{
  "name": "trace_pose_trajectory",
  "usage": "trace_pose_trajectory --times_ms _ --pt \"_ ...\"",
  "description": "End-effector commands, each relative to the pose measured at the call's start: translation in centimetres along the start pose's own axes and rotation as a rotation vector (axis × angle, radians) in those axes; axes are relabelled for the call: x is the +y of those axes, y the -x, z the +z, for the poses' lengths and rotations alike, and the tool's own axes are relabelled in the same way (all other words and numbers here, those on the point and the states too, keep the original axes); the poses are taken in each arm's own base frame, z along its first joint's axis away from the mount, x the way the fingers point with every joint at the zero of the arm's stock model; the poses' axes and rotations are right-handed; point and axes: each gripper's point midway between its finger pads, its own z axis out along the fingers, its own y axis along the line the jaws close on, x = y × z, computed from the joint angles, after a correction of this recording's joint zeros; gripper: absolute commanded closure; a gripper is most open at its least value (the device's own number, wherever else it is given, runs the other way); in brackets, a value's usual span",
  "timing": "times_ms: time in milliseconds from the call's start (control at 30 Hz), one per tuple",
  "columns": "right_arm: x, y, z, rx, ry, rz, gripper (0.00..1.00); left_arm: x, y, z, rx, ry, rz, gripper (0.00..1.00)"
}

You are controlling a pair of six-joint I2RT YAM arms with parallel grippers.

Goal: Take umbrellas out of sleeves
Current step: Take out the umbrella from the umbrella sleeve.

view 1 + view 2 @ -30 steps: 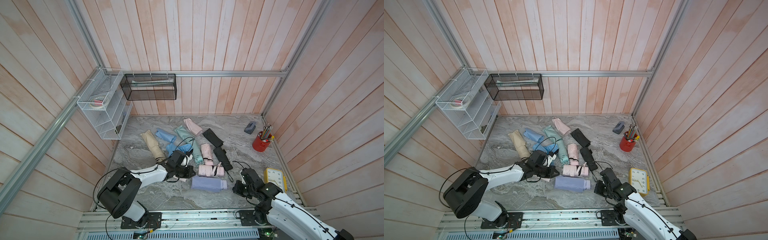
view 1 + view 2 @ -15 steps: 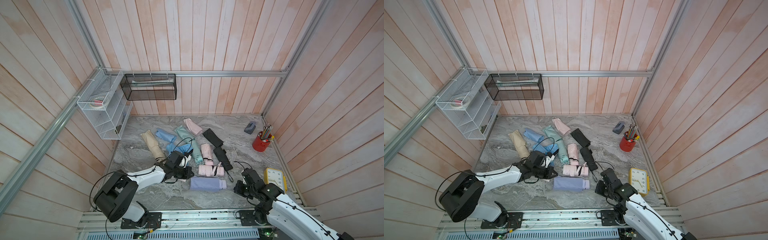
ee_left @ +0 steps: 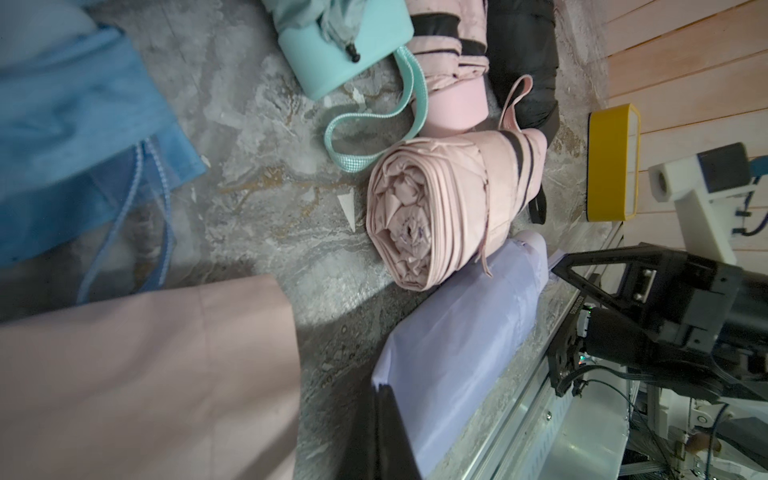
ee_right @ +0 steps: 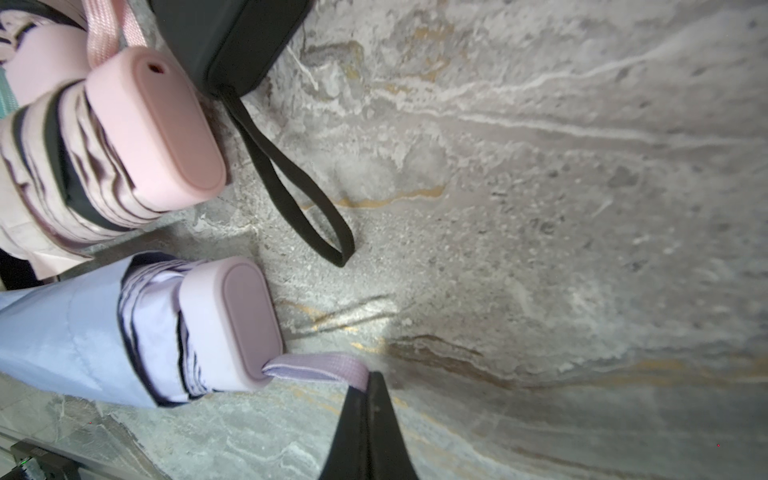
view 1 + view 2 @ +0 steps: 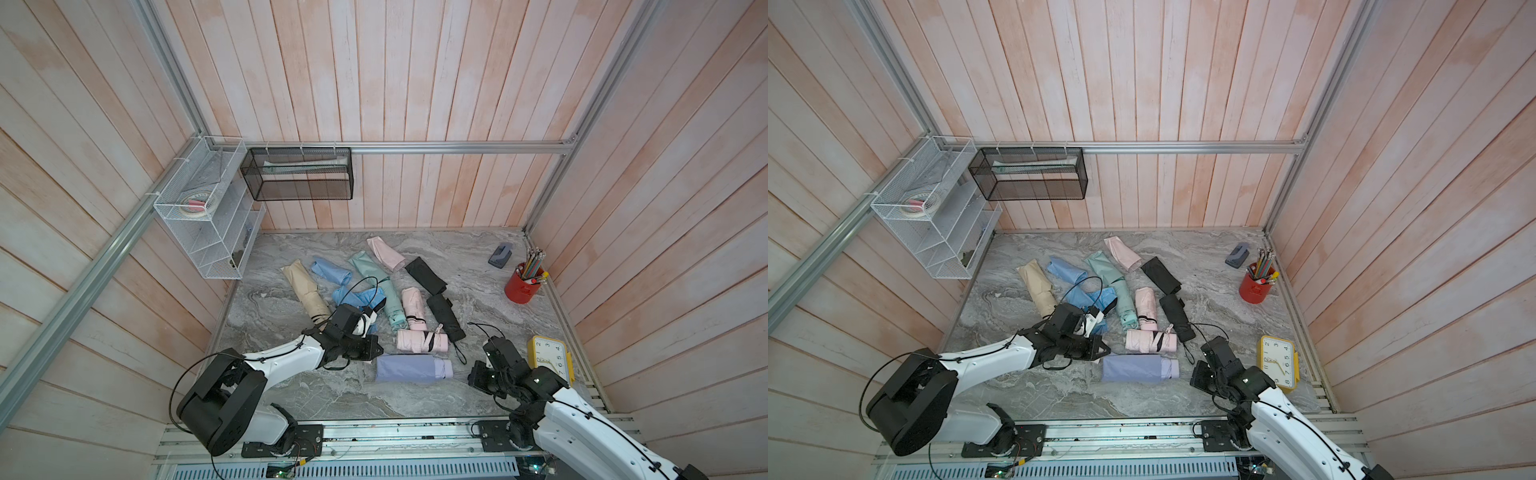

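Observation:
The lavender umbrella (image 5: 444,368) lies near the front edge, mostly inside its lavender sleeve (image 5: 405,368), with only the handle end showing. My left gripper (image 3: 384,388) is shut on the sleeve's closed-end corner (image 3: 457,353). My right gripper (image 4: 370,380) is shut on the umbrella's lavender wrist cord (image 4: 320,368), just off the handle (image 4: 245,320). In both top views the left gripper (image 5: 1102,348) and the right gripper (image 5: 1196,376) stand at opposite ends of the sleeve (image 5: 1131,368). A bare pink umbrella (image 5: 419,341) lies right behind it.
Several more umbrellas and sleeves lie behind: beige (image 5: 305,291), light blue (image 5: 330,270), mint (image 5: 365,270), pink (image 5: 384,253), black (image 5: 446,318). A yellow clock (image 5: 550,359) stands right of my right arm, a red pencil cup (image 5: 521,286) farther back. A pink sleeve (image 3: 145,374) lies under my left wrist.
The lavender sleeve has slid a little to the left with my left gripper. My right gripper has stayed at the cord end, so slightly more of the handle shows.

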Motion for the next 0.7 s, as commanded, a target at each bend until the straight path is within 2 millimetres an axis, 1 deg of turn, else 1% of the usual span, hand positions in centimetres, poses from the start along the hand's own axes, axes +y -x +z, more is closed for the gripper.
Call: trace_pose_trajectory --times_ms 0,533,667 --pt "-0.1 0.5 -0.6 -0.026 -0.019 0.012 1.00 0.8 -0.4 -0.5 -0.005 0.023 0.010 1.00" --pt "-0.1 0.5 -0.6 -0.024 -0.021 0.013 1.00 1.5 -0.4 -1.3 -0.017 0.038 0.004 1.00" --pt "-0.1 0.5 -0.6 -0.025 -0.022 0.014 1.00 1.8 -0.6 -1.5 -0.017 0.044 -0.003 1.00"
